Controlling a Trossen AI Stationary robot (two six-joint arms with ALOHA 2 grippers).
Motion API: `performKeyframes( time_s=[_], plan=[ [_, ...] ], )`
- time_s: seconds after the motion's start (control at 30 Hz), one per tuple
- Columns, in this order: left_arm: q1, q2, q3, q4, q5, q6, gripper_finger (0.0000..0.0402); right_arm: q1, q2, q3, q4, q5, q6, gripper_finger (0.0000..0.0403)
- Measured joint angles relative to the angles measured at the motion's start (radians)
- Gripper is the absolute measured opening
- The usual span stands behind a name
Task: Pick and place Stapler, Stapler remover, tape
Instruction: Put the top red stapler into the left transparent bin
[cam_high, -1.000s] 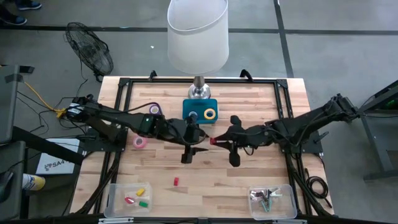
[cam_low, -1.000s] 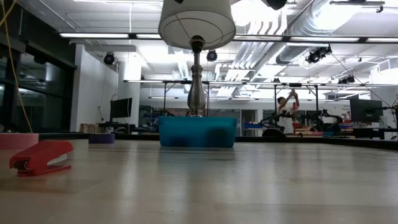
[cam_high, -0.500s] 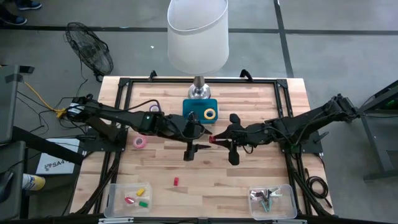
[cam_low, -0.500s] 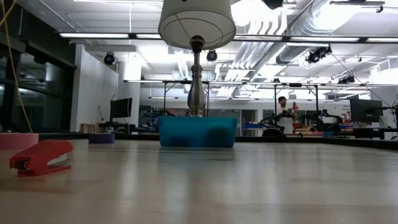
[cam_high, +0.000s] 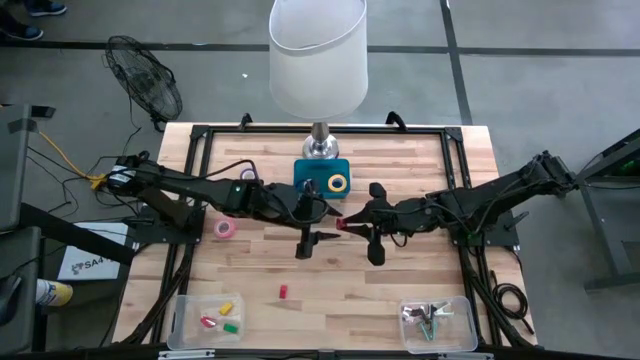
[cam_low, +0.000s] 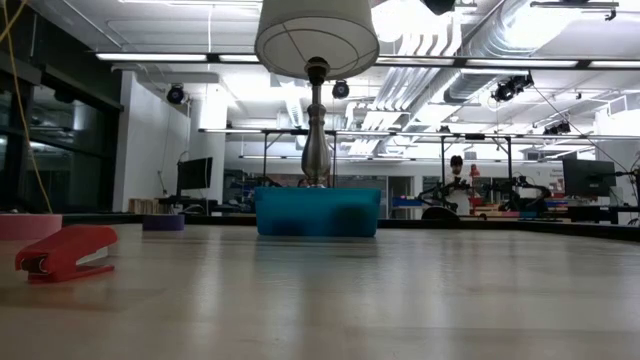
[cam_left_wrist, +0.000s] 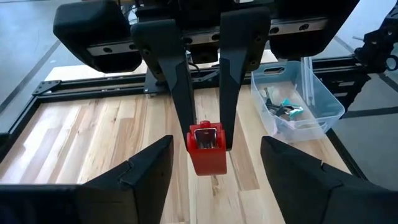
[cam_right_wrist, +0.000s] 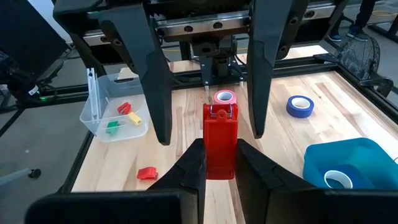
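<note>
While the right gripper (cam_right_wrist: 220, 149) sits over mid-worktop w/ its fingers clamped on a red stapler (cam_right_wrist: 219, 134), the left gripper (cam_left_wrist: 216, 146) faces it nose to nose, fingers spread wide on either side of the stapler's free end, not touching it. Count: 3 red staplers, the held one, a 2nd stapler (cam_low: 65, 252) lying flat toward the front edge, left of centre, and a 3rd in the left bin. 3 tape rolls are sure: a pink roll (cam_high: 226, 228) near the left edge, a blue-purple roll (cam_right_wrist: 300, 106) further back on the left, and a yellow roll (cam_high: 338, 183) inside the blue tray (cam_high: 300, 168). A darker ring beside it in the tray can't be made out. 2 clear bins: the left bin (cam_high: 185, 310) at the front-left corner w/ 3 small staplers (red, yellow, green), and the right bin (cam_high: 465, 305) at the front-right corner w/ a tangle of metal staple removers (cam_high: 428, 318), no. unclear. 1 lamp (cam_high: 318, 55), white shade, stands at the back edge's middle just behind the tray. The worktop (cam_high: 400, 290) is pale wood planks in a black frame. The floor is grey concrete, w/ a fan (cam_high: 145, 85) lying off the back-left corner. The low view shows an open workshop w/ strip lights, ducts, monitors and a person (cam_low: 455, 165) far off. The held stapler is glossy red, boxy, w/ a metal end showing.
</note>
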Motion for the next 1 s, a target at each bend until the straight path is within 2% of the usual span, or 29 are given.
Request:
performKeyframes(
  time_s=[0.33,0.53,0.83,1.0],
  plan=[
    [0.0,0.0,0.0,-0.001,0.0,0.0,0.0145,0.0,0.0,0.0,0.0,-0.001,0.0,0.0051],
    [0.0,0.0,0.0,-0.001,0.0,-0.001,0.0104,0.0,0.0,0.0,-0.001,-0.004,-0.002,0.0051],
    [0.0,0.0,-0.001,-0.003,0.0,-0.004,0.0078,0.001,0.0,-0.001,-0.001,-0.004,-0.011,0.0053],
    [0.0,0.0,-0.001,-0.005,0.001,-0.003,0.0077,0.0,0.0,-0.001,0.001,-0.013,-0.009,0.0078]
  ],
)
